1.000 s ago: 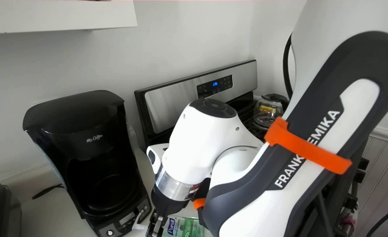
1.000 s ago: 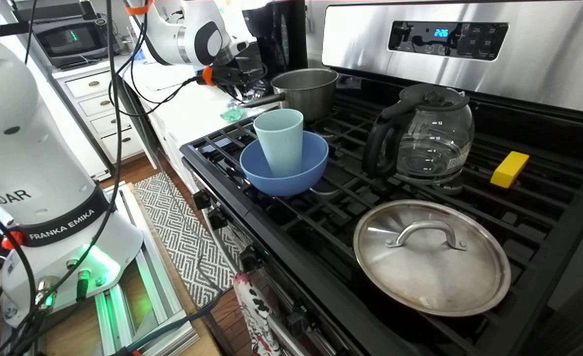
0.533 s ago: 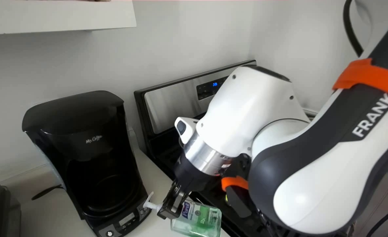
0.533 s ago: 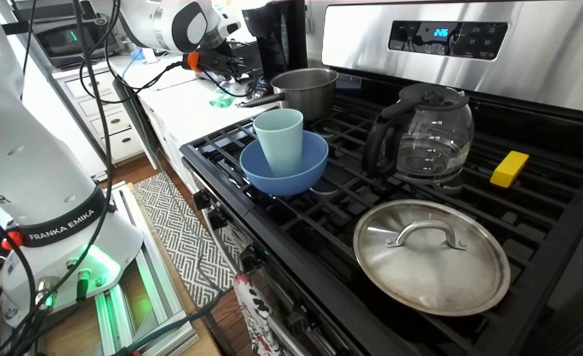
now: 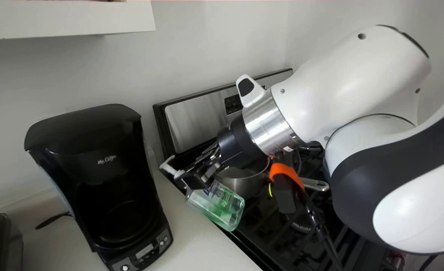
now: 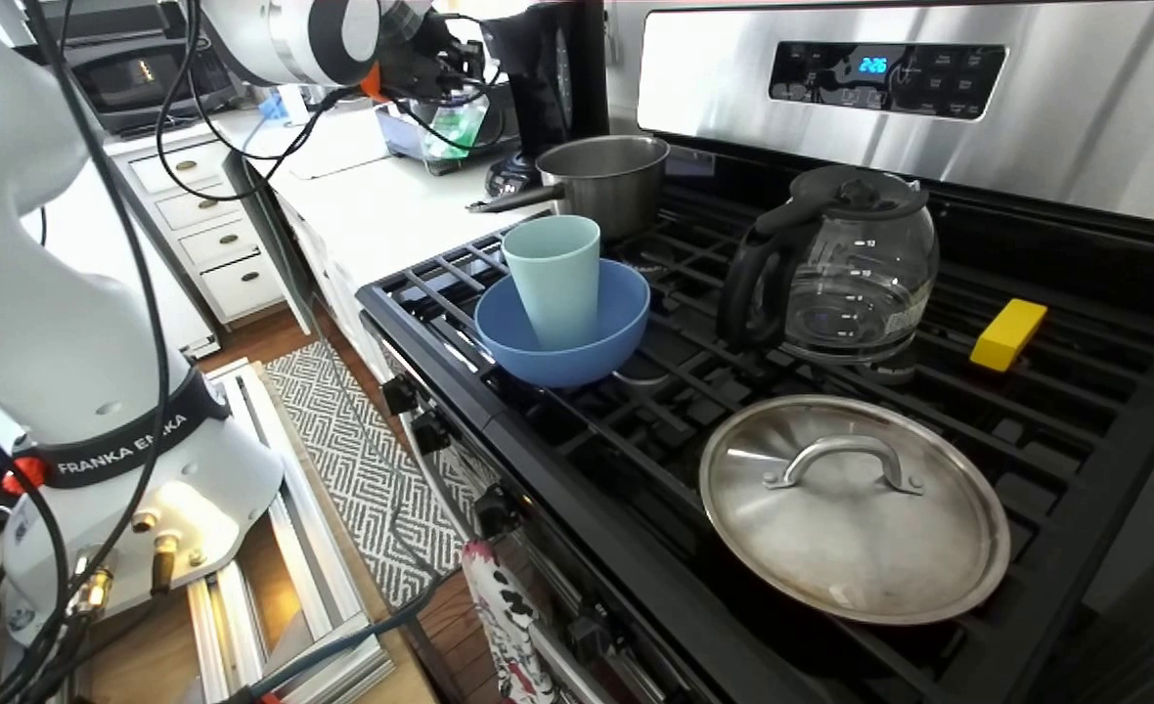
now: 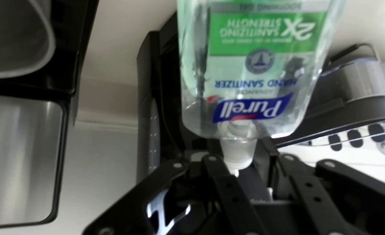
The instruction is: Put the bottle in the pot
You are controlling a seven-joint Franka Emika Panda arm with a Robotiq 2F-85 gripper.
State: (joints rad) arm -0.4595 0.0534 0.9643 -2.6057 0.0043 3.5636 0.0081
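The bottle (image 5: 222, 209) is clear with green gel and a green-and-white label. My gripper (image 5: 197, 177) is shut on its white pump neck. In the exterior view the bottle hangs tilted above the counter's edge by the stove, base toward the lower right. It also shows in the wrist view (image 7: 254, 71), and small and blurred in an exterior view (image 6: 460, 127), off the counter, with the gripper (image 6: 460, 78) above it. The pot (image 6: 611, 196) is a steel saucepan on the stove's back corner beside the counter. In an exterior view the pot (image 5: 246, 186) is partly behind the gripper and bottle.
A black coffee maker (image 5: 94, 169) stands on the counter. The stove holds a light-blue cup (image 6: 553, 284) in a blue bowl (image 6: 567, 364), a glass kettle (image 6: 861, 284), a steel lid (image 6: 856, 548) and a yellow block (image 6: 1007, 334). The pot's handle (image 6: 518, 199) reaches over the stove.
My gripper has risen with the bottle in it, lifting it off the counter and tilting it. The arm has swung and the pot shows more in an exterior view. The base light turned from green to yellowish.
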